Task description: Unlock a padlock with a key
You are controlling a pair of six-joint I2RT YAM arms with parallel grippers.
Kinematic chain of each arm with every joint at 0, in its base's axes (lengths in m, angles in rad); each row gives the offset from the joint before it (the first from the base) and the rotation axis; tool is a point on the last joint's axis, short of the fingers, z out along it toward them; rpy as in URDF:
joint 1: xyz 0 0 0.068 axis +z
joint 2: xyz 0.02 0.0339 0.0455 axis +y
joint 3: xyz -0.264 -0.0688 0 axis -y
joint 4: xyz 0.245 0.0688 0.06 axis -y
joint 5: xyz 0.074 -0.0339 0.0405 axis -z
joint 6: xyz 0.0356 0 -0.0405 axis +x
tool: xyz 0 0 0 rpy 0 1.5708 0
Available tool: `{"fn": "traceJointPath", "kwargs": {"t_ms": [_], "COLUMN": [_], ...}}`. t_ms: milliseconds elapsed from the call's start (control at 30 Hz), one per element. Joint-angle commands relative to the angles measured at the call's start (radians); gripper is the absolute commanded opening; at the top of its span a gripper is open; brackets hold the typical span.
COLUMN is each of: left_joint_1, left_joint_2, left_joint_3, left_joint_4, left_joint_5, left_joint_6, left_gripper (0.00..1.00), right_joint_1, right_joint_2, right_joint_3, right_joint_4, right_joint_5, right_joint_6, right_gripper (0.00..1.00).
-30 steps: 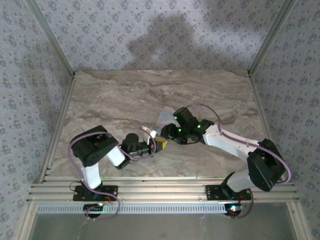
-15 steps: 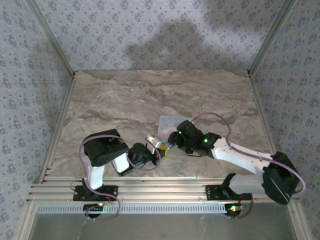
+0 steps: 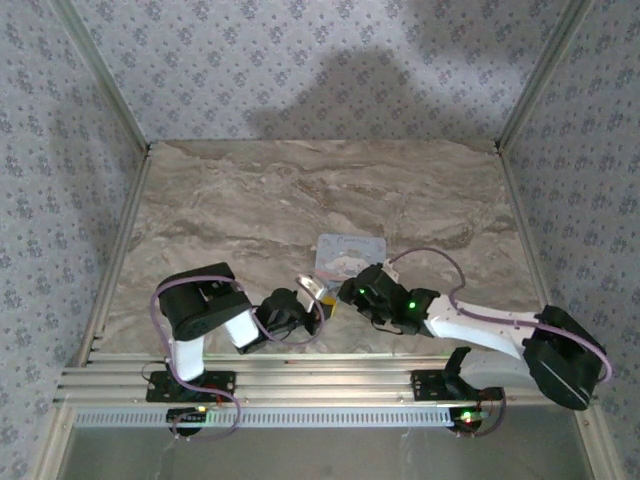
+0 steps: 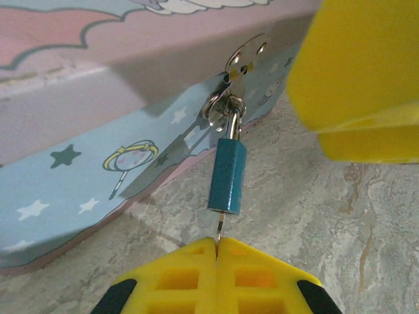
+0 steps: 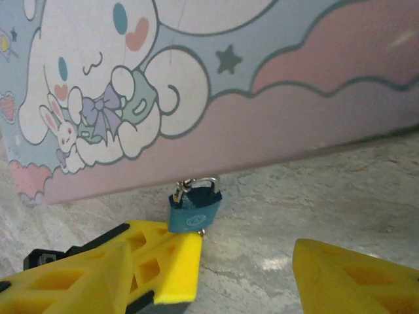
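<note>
The small teal-blue padlock (image 4: 228, 175) hangs by its shackle from the hasp of the pale blue cartoon tin (image 4: 78, 176). A thin brass key (image 4: 220, 227) sticks out of its underside, and my left gripper (image 4: 216, 241) is shut on that key just below the lock. In the right wrist view the padlock (image 5: 194, 204) hangs under the tin's pink edge, with the left gripper's yellow fingers (image 5: 167, 258) right beneath it. My right gripper (image 5: 209, 261) is open and straddles the lock from the near side without touching it. From above, both grippers meet in front of the tin (image 3: 350, 250).
The tin rests on the marble tabletop (image 3: 250, 200), near the middle. One yellow finger of the right gripper (image 4: 353, 72) looms at the upper right of the left wrist view. Patterned walls enclose the table; an aluminium rail (image 3: 320, 380) runs along the near edge.
The right arm has drawn back toward the near edge, uncovering the tin from above, and its jaws have spread wider. The left gripper stays shut by the lock, shifted slightly.
</note>
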Motion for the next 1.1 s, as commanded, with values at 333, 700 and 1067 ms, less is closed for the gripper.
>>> {"fn": "traceJointPath", "kwargs": {"t_ms": [333, 700, 1067], "left_joint_1": [-0.011, -0.011, -0.011], "left_joint_2": [-0.035, -0.093, -0.153], "left_joint_3": [0.015, 0.025, 0.02], "left_joint_4": [-0.021, -0.048, -0.106], "left_joint_5": [0.044, 0.092, 0.108], "left_joint_6": [-0.079, -0.102, -0.086], "left_gripper": [0.0, 0.0, 0.0], "right_joint_1": [0.003, -0.005, -0.025], "right_joint_2": [0.126, 0.16, 0.175], "right_joint_3": [0.015, 0.024, 0.068], "right_joint_4": [0.138, 0.155, 0.119], "right_joint_5": [0.037, 0.036, 0.008], "right_joint_6": [0.039, 0.041, 0.011], "right_gripper": [0.65, 0.55, 0.21]}}
